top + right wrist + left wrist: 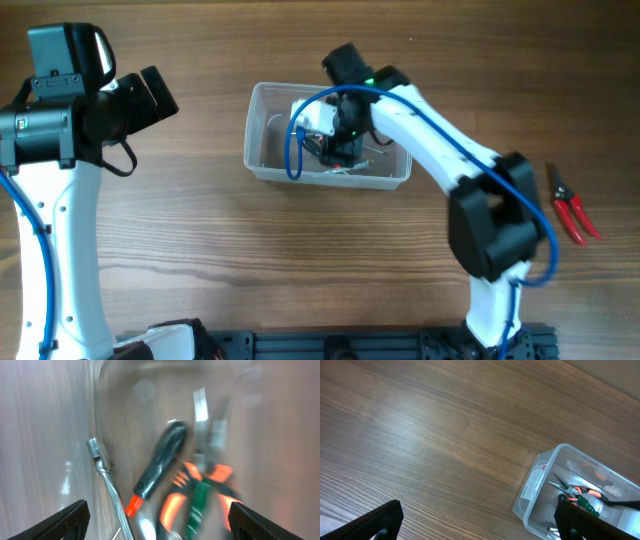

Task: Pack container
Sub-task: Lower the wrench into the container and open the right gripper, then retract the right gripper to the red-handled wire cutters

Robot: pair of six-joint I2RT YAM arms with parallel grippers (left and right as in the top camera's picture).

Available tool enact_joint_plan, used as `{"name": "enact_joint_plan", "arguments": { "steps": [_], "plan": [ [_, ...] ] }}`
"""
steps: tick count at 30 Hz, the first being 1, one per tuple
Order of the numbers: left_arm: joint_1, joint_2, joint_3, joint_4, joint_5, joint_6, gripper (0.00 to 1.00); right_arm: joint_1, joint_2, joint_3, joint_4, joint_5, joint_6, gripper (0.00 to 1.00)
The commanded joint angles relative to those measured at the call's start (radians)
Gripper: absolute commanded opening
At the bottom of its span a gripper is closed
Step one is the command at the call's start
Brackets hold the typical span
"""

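Container point(265, 130) sits right under our R claw point(340, 150), which hangs spread and empty, tools point(160, 460) just beneath. L claw point(150, 95) is spread too, well apart from it. Tub's prob. thin, slick and flexy, heavier w/ tools, so we'd pinch the rim near a corner.

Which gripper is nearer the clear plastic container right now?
Right. The right gripper hangs open inside the clear plastic container, just above the hand tools in it. The left gripper, also open, is off the container's left end over the table, not touching it.
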Motion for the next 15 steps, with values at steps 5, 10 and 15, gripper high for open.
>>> {"name": "enact_joint_plan", "arguments": {
  "steps": [5, 10, 15],
  "plan": [
    [0.005, 0.008, 0.002, 0.0, 0.001, -0.001, 1.0, -0.252, -0.386, 0.019, -0.109, 0.05, 0.165, 0.89],
    [0.005, 0.008, 0.002, 0.001, 0.001, -0.001, 1.0, -0.612, -0.495, 0.019, -0.279, 0.077, 0.286, 1.0],
    [0.005, 0.008, 0.002, 0.005, 0.001, -0.001, 1.0, -0.932, -0.488, 0.016, -0.298, 0.025, 0.411, 1.0]
  ]
}}
